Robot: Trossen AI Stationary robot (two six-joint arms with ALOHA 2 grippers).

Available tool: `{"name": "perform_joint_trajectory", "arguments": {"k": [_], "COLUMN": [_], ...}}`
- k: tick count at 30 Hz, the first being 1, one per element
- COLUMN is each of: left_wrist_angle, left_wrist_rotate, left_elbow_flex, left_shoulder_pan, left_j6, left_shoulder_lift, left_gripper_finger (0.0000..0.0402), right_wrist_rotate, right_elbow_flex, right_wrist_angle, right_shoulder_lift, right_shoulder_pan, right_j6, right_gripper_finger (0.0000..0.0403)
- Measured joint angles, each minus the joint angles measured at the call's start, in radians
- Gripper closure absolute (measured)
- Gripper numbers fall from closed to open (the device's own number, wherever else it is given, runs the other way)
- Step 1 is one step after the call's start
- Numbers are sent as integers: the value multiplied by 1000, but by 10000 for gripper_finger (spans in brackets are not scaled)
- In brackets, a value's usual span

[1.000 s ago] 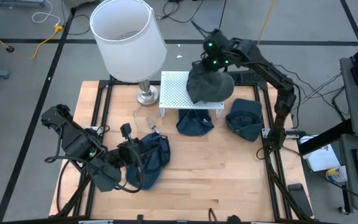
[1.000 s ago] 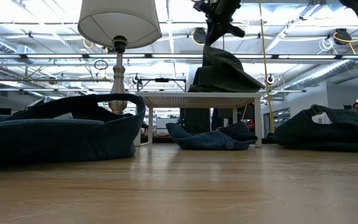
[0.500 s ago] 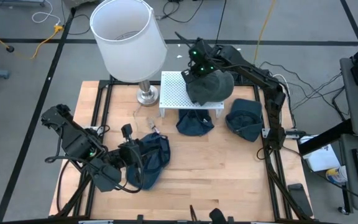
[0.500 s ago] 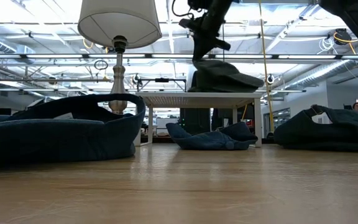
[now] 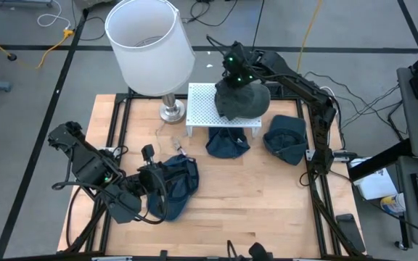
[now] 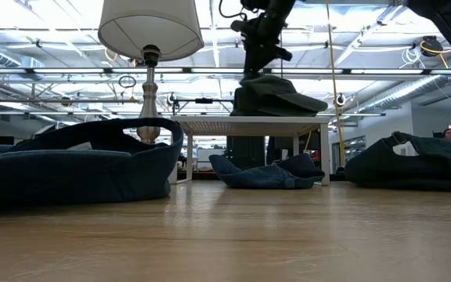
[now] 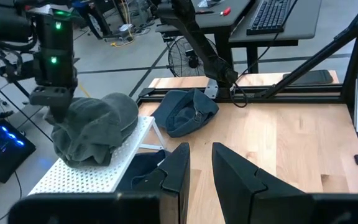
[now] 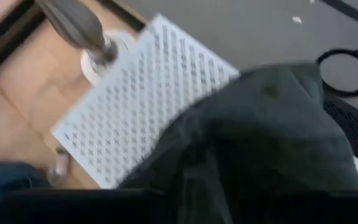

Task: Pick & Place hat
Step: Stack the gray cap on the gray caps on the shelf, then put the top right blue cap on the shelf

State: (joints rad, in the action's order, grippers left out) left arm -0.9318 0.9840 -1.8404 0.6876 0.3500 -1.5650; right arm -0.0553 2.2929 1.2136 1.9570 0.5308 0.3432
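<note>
Right gripper (image 5: 232, 72) hovering just over the grey-green hat (image 5: 243, 100), finger gap impossible to judge, hat lying slumped on the white perforated shelf (image 5: 203, 106), its brim pointing toward the right arm's side, left gripper (image 5: 148, 154) waiting narrowly parted by a denim hat (image 5: 176, 185).

Right gripper (image 5: 231, 75) reaches far out; left gripper (image 5: 153, 181) hangs high, part-open.

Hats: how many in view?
4: grey-green hat on white shelf; blue one under shelf; blue one right of it; blue one by left hand.
</note>
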Motion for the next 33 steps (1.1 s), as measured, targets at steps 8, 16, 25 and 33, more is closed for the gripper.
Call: {"name": "perform_joint_trajectory", "arguments": {"k": [8,16,25,33], "left_wrist_angle": [1,0,0,0], "left_wrist_rotate": [0,-25,-148,-148], "left_elbow_flex": [0,0,0,0], "left_shoulder_pan": [0,-27,-53,-53], "left_j6": [-6,-16,0,6], "left_shoulder_lift": [0,0,0,0], "left_gripper_finger": [330,330,330,330], "right_wrist_rotate": [1,-45,-283,-229], "right_elbow_flex": [0,0,0,-76], "right_wrist_angle": [21,80,342,363], "right_shoulder_lift": [-72,-105,-105,-172], "right_shoulder_pan": [-13,-128,-343,-537], "right_j6": [-16,-107,-64,125], "right_gripper_finger": [174,123,132,137]}}
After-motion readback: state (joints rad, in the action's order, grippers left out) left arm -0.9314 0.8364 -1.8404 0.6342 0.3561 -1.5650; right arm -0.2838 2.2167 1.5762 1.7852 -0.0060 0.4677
